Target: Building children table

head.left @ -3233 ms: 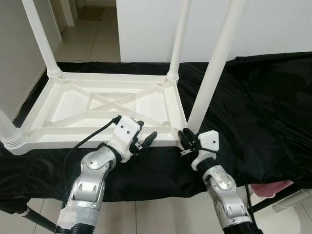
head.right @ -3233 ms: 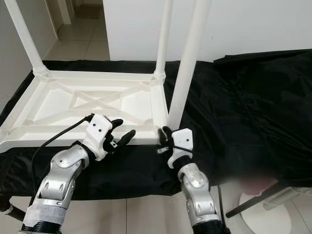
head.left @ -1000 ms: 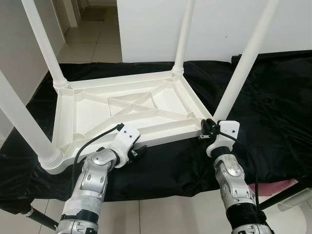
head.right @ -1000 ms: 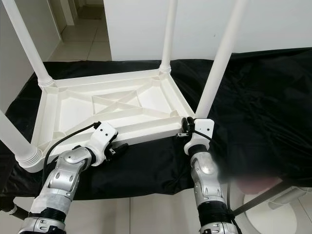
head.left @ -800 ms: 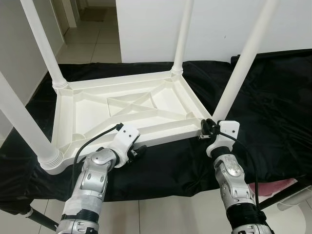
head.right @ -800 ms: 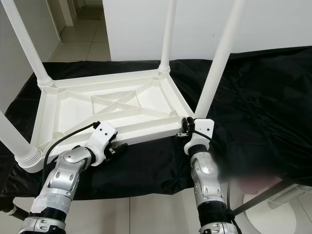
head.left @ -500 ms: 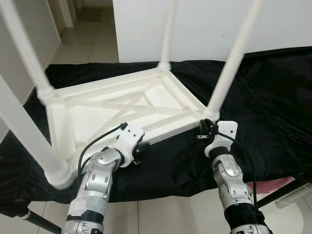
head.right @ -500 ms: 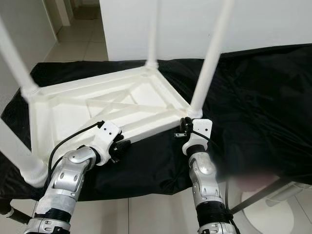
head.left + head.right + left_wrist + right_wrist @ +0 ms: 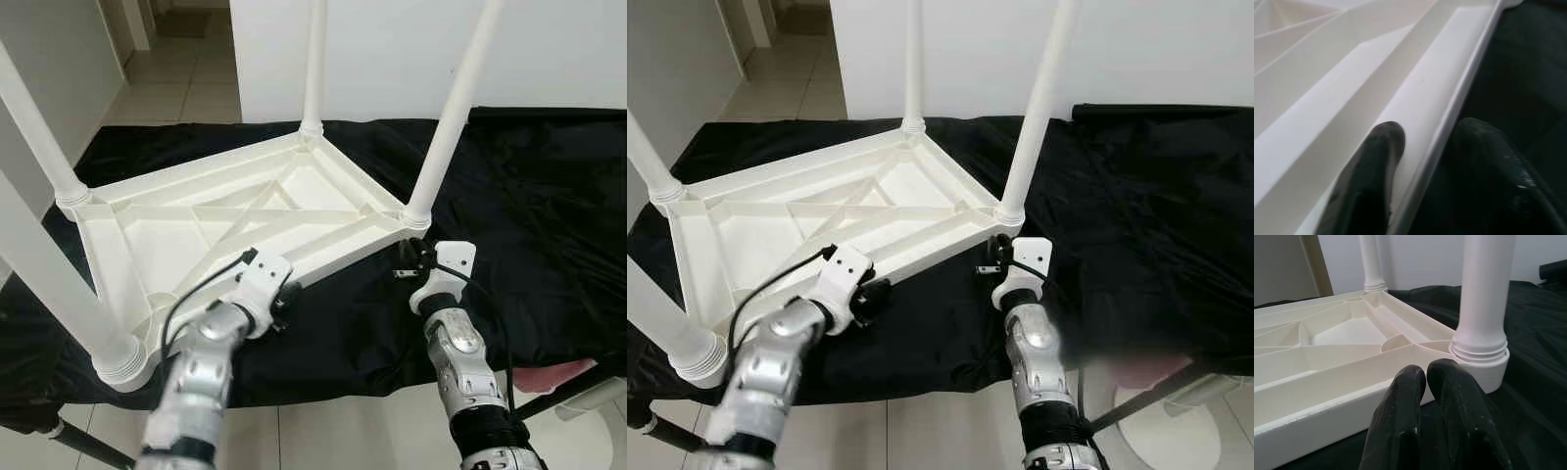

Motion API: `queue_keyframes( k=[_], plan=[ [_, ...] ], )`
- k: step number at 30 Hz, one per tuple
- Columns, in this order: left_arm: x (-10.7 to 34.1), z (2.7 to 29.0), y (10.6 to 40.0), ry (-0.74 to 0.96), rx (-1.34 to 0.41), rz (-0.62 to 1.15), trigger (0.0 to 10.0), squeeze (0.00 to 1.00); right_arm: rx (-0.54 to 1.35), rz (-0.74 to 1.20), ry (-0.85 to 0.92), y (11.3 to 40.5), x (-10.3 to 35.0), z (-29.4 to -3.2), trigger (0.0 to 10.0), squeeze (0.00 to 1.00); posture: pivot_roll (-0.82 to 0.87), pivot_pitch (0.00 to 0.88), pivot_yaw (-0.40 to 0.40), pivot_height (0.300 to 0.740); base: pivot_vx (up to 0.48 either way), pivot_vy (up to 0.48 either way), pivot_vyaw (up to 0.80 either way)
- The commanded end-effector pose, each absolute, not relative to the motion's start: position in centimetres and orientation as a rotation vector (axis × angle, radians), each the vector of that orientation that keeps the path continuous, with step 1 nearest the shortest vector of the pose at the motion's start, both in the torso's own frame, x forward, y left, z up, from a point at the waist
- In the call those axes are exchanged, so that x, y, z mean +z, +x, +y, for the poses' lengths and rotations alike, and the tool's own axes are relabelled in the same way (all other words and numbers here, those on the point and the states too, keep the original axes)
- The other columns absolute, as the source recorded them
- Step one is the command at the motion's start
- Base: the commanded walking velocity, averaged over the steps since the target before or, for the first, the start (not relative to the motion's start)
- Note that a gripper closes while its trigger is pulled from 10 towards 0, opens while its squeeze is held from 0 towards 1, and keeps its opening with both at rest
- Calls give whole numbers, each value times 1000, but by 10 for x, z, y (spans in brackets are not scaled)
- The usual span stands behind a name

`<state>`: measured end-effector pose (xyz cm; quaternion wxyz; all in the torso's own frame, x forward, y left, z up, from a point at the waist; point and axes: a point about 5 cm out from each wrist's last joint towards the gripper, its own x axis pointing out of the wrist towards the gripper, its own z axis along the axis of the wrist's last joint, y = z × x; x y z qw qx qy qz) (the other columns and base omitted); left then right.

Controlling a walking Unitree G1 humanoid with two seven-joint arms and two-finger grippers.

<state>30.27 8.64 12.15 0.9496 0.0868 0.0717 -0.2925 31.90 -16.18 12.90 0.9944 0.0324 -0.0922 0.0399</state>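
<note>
A white plastic children's table (image 9: 333, 247) lies upside down on a black cloth (image 9: 529, 196), its four legs pointing up. It sits turned at an angle to me. My left gripper (image 9: 282, 302) is open astride the table's near rim (image 9: 1449, 98): one finger (image 9: 1382, 147) rests inside the rim, the other outside over the cloth. My right gripper (image 9: 405, 264) is shut with nothing in it. It hovers just in front of the near right corner, below that corner's leg (image 9: 1483, 293), with a small gap to the rim.
The cloth-covered surface ends just before my arms, with tiled floor (image 9: 176, 93) below and beyond. A white wall (image 9: 392, 49) stands behind. A pink thing (image 9: 554, 377) and a white object (image 9: 598, 397) lie low on the right. Bare cloth spreads to the right.
The table has swung round on the cloth, its near right corner going away from me and its near left corner coming closer. My left gripper is open around the rim; the right now stands slightly off the corner.
</note>
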Motion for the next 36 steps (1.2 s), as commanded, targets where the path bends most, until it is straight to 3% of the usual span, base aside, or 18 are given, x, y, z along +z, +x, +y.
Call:
queue_keyframes(
  k=[1,4,5,6,7,13,17,25,36],
  plan=[
    [125,86,301,146,-572,128,10000,1000,81,-190,63,320,130,-160,10000,0,43,20,7,740,0,0,0],
    [129,83,299,155,-596,89,10000,1000,80,-189,64,320,129,-160,10000,0,43,20,7,740,0,0,0],
    [141,78,294,168,-621,0,10000,125,81,-186,65,320,129,-159,10000,0,45,22,6,740,0,0,0],
    [141,78,294,168,-621,0,10000,125,81,-186,65,320,129,-159,10000,0,45,22,6,740,0,0,0],
    [145,78,292,165,-625,-33,10000,0,82,-186,66,320,128,-159,10000,0,48,23,5,740,0,0,0],
    [148,84,291,163,-620,-38,10000,0,85,-185,66,320,128,-158,10000,0,49,23,5,740,0,0,0],
    [142,106,282,193,-623,-4,10000,0,91,-183,68,321,128,-157,10000,0,53,25,2,740,0,0,0],
    [129,125,265,226,-680,57,10000,0,99,-182,64,322,128,-156,10000,0,57,27,-3,740,0,0,0],
    [113,149,264,282,-607,178,10000,0,110,-181,58,324,130,-155,10000,0,60,28,-18,740,0,0,0]
  ],
)
